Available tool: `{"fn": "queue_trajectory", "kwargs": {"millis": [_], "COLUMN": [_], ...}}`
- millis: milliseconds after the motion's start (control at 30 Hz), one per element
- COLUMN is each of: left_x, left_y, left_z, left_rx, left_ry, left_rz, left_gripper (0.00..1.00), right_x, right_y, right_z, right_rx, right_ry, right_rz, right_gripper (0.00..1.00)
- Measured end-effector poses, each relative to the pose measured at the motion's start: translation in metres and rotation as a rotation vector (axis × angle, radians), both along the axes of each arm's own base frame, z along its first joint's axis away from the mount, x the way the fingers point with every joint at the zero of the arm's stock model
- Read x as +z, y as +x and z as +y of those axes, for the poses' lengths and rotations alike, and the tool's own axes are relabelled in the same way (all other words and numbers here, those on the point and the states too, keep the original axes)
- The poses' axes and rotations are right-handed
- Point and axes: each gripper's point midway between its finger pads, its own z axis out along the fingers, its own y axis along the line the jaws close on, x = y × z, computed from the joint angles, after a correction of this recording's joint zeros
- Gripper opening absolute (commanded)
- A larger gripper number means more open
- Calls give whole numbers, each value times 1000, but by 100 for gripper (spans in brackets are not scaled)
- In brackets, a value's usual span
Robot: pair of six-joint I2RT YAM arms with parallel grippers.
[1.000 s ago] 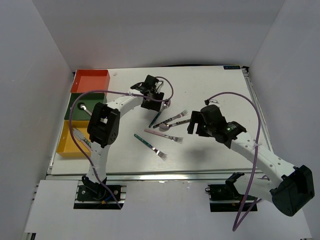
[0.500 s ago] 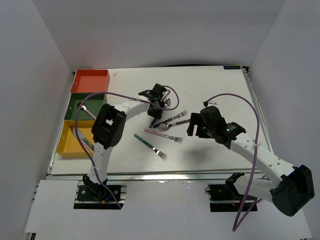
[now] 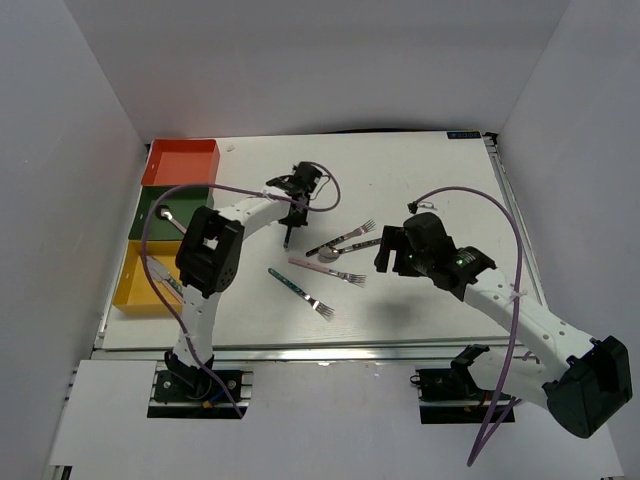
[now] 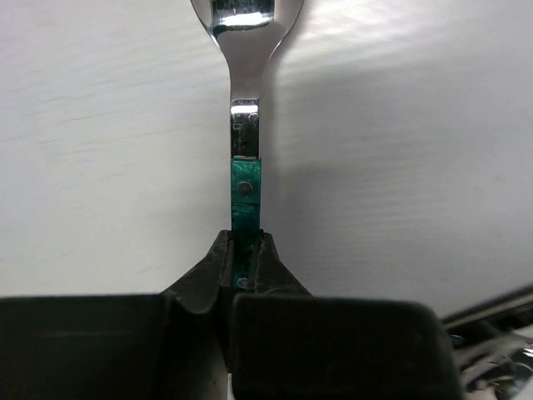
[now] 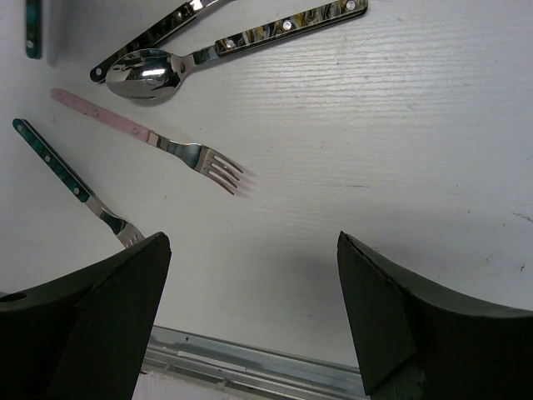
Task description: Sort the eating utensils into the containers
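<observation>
One teal-handled spoon (image 4: 244, 187) clamped in left gripper (image 4: 244, 247), blue sticker (image 3: 462, 134) unreadable

cannot see the whole bowl of the teal spoon (image 4: 244, 183), cropped at the top edge, nor its handle end, buried inside the left gripper (image 4: 243, 246). likewise the teal fork (image 5: 62, 173) tines, behind the right gripper (image 5: 250, 258).

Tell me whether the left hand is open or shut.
The left hand is shut on the spoon: its fingers pinch the teal handle, with the bowl sticking out ahead.
</observation>
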Motion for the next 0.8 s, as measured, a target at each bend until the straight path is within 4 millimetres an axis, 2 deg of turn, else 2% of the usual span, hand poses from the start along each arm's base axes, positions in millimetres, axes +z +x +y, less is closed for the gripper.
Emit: {"fn": "queue_trajectory", "kwargs": {"millis": [67, 167, 267, 333, 400, 467, 500, 600, 700, 800], "left_x": [17, 59, 107, 133, 148, 149, 143, 114, 83, 66], "left_y": [6, 6, -8, -25, -39, -47, -49, -52, -49, -36], "left_z": [24, 74, 145, 196, 238, 270, 282, 311, 324, 323], "left_rx": [101, 294, 513, 659, 776, 861, 891, 950, 973, 955], "left_ry": [13, -18, -94, -117, -124, -117, -117, -97, -80, -83], "left_rz": [-39, -127, -244, -321, -372, -385, -373, -293, -197, -143], "left_gripper": [0, 0, 0, 0, 0, 0, 0, 0, 0, 0], "right_x": [0, 0, 0, -2, -4, -6, -7, -7, -8, -9], "right_y": [0, 0, 0, -1, -1, -1, -1, 0, 1, 2], "right_z": [0, 0, 1, 1, 3, 5, 6, 11, 14, 17], "right_rx": [1, 5, 11, 15, 22, 33, 38, 53, 61, 68], "right_ry": [-1, -3, -3, -4, -5, -3, -1, 14, 20, 28], "right_rz": [-1, -1, 0, 5, 12, 22, 26, 27, 31, 31], "right_gripper": [86, 86, 86, 86, 86, 86, 85, 85, 86, 85]}}
